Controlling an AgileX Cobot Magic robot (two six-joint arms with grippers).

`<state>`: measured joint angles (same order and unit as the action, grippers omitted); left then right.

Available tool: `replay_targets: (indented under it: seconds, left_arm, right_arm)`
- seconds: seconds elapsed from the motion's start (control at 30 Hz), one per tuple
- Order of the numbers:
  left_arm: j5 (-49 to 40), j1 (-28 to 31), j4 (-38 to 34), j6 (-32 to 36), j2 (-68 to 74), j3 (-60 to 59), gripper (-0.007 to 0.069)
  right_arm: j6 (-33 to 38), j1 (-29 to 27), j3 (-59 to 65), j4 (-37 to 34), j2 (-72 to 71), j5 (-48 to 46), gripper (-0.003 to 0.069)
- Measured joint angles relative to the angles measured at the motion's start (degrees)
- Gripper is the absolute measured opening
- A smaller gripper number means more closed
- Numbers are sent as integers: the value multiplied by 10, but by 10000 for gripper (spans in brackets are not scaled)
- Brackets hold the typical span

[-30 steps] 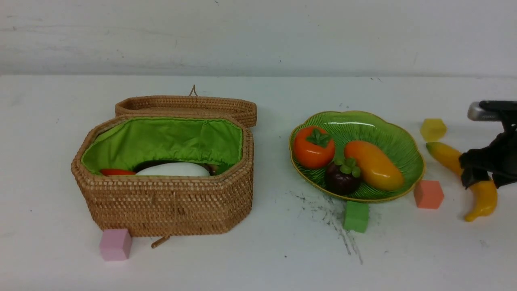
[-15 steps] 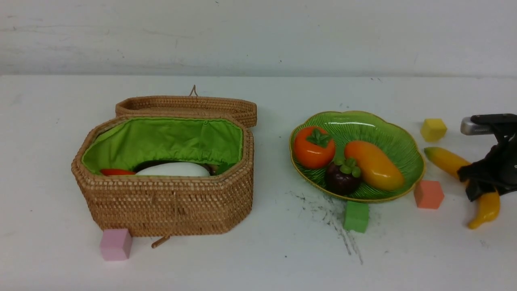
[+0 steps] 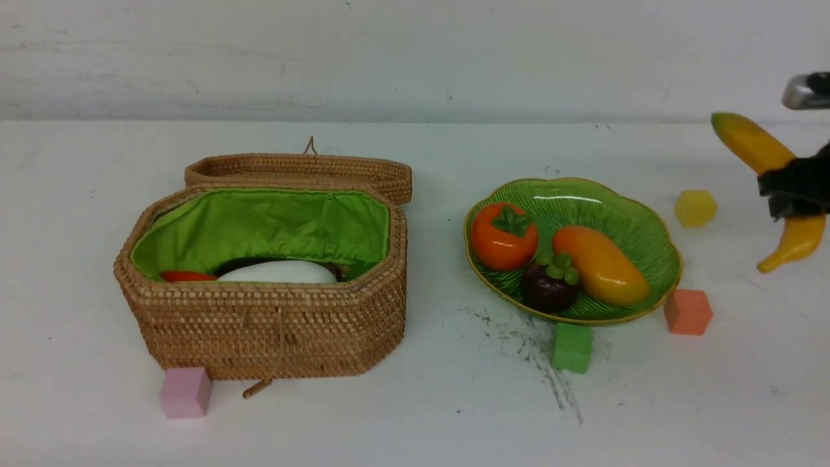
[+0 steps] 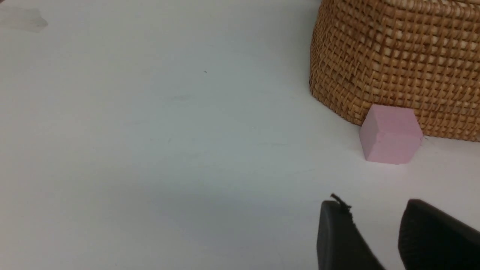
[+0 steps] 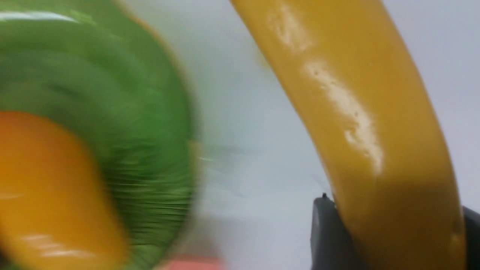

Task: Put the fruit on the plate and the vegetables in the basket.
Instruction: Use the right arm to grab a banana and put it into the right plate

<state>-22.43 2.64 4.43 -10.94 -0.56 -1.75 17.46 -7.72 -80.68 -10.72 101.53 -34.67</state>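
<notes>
A long yellow banana [image 3: 752, 144] hangs in the air at the far right, above the table, with my right gripper [image 3: 794, 189] shut on its middle. In the right wrist view the banana [image 5: 356, 112] fills the space between the dark fingers [image 5: 324, 232]. The green plate [image 3: 622, 214] holds a persimmon [image 3: 504, 237], a mango [image 3: 600, 264] and a mangosteen [image 3: 550, 285]. The wicker basket [image 3: 266, 324] stands open at the left. Inside it lie a white radish [image 3: 279, 272], a red pepper [image 3: 185, 276] and a dark eggplant [image 3: 243, 264]. My left gripper [image 4: 375, 210] is open and empty near the basket's [image 4: 397, 56] corner.
The basket's lid [image 3: 298, 170] lies open behind it. Small cubes sit about: pink [image 3: 186, 392] at the basket's front, green [image 3: 572, 347] and orange [image 3: 688, 312] at the plate's near rim, yellow [image 3: 695, 207] to its right. Black scuff marks [image 3: 532, 344] streak the table.
My right gripper closed on the banana where it lay on the table, then lifted it well above the surface. The left arm and everything else stayed put.
</notes>
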Motion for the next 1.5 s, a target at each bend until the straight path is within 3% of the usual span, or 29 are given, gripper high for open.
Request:
replay_targets:
  seconds: [0.27, 0.37, 0.5, 0.63, 0.77, 1.1, 1.17, 1.4, 1.5]
  left_arm:
    - [0, 0, 0, 0, 0, 0, 238]
    - [0, 0, 0, 0, 0, 0, 238]
    - [0, 0, 0, 0, 0, 0, 238]
    - [0, 0, 0, 0, 0, 0, 238]
    - [0, 0, 0, 0, 0, 0, 238]
    - [0, 0, 0, 0, 0, 0, 238]
    - [0, 0, 0, 0, 0, 0, 238]
    - [0, 0, 0, 0, 0, 0, 238]
    - [0, 0, 0, 0, 0, 0, 238]
  right_arm:
    - [48, 128, -72, -25, 41, -58, 334]
    - [48, 148, -100, -8, 72, -46, 334]
    - [54, 155, -136, 44, 118, -9, 334]
    - [122, 155, -146, 115, 159, -3, 334]
    - [174, 155, -146, 137, 181, -6, 334]
    - [147, 155, -148, 141, 182, 37, 337]
    - [139, 155, -148, 141, 182, 39, 357]
    - [127, 155, -148, 143, 181, 35, 569]
    - [127, 155, -148, 144, 168, 13, 598]
